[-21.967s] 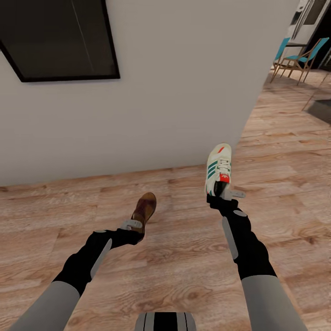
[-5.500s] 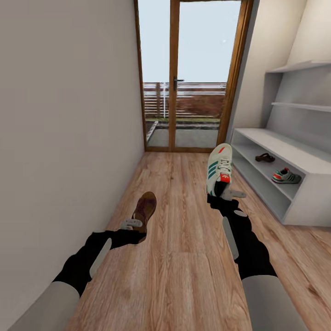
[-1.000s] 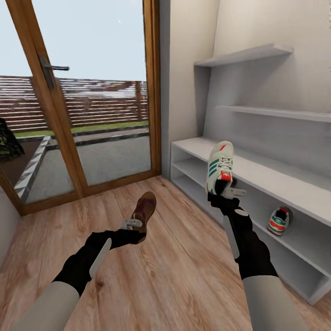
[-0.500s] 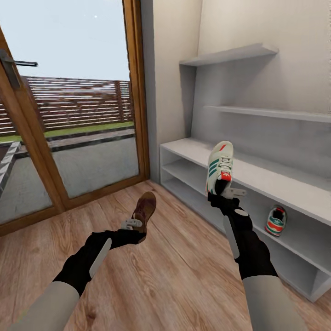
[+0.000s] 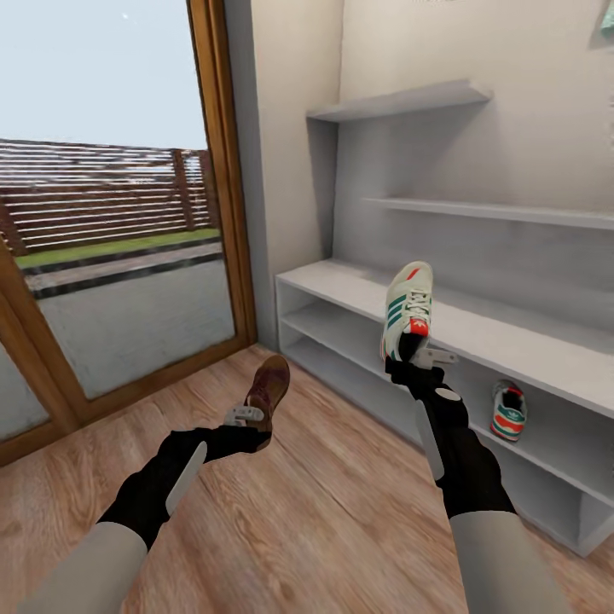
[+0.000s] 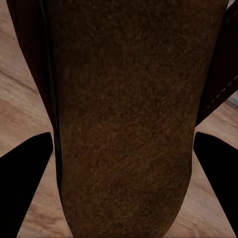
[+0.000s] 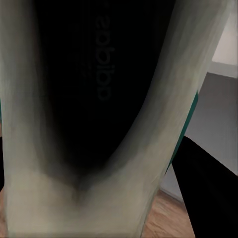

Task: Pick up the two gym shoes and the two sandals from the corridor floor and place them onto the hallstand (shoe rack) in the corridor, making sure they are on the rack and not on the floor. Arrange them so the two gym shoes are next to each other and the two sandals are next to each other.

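White sneaker (image 5: 406, 312) held toe-up; brown sandal (image 5: 268, 392) held; second sneaker (image 5: 509, 411) shelved.

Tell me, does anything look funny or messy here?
Nothing spilled or broken. The odd bit: the right gripper holds a gym shoe standing toe-up, and the left gripper holds a sandal above the floor.

A glass door (image 5: 111, 222) with a warm wooden frame (image 5: 223, 170) takes up the corridor's far end. Through its panes shows a pale, clear sky (image 5: 94, 68) above a slatted brown fence (image 5: 102, 192), with a strip of green grass (image 5: 119, 247) at the fence's foot and grey paving (image 5: 136, 324) nearer the door. Beside the frame stands a plain off-white wall (image 5: 286, 128), meeting a second pale wall (image 5: 512, 60). At that wall's upper corner a small teal object (image 5: 606, 21) shows, too cut off to identify.
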### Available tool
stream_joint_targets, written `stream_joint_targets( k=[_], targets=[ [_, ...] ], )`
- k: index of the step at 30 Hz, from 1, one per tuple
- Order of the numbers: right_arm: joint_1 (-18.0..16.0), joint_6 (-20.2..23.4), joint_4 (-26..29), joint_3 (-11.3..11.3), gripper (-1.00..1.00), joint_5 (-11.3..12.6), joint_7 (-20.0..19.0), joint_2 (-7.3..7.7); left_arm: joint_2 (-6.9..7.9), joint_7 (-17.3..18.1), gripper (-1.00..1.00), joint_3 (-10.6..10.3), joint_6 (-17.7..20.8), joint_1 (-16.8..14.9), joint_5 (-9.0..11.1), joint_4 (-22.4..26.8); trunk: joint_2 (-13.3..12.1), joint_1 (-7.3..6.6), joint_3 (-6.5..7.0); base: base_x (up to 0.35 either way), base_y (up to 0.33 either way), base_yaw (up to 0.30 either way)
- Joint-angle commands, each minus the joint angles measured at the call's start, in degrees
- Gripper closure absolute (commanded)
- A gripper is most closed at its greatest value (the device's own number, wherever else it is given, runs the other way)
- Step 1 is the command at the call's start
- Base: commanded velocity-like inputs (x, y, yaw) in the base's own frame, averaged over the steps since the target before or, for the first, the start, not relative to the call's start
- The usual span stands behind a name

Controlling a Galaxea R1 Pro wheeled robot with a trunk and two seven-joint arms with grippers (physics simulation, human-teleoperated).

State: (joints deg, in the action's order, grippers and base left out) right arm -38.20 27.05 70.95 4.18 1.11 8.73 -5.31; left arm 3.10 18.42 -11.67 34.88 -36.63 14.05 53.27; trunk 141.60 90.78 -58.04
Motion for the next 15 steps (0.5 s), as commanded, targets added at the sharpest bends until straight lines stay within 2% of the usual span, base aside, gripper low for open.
stream_joint_targets(
  k=[1, 15],
  targets=[
    [-0.07, 0.29, 0.07, 0.03, 1.0, 0.12, 0.23, -0.06, 0.06, -0.05, 1.0, -0.1, 0.28, -0.02, 0.4, 0.07, 0.02, 0.01, -0.01, 0.173, 0.306, -0.24],
    [-0.07, 0.28, 0.07, 0.03, 1.0, 0.13, 0.23, -0.07, 0.06, -0.05, 1.0, -0.1, 0.28, -0.02, 0.37, 0.07, 0.02, 0.01, 0.69, 0.109, 0.33, -0.237]
  ],
)
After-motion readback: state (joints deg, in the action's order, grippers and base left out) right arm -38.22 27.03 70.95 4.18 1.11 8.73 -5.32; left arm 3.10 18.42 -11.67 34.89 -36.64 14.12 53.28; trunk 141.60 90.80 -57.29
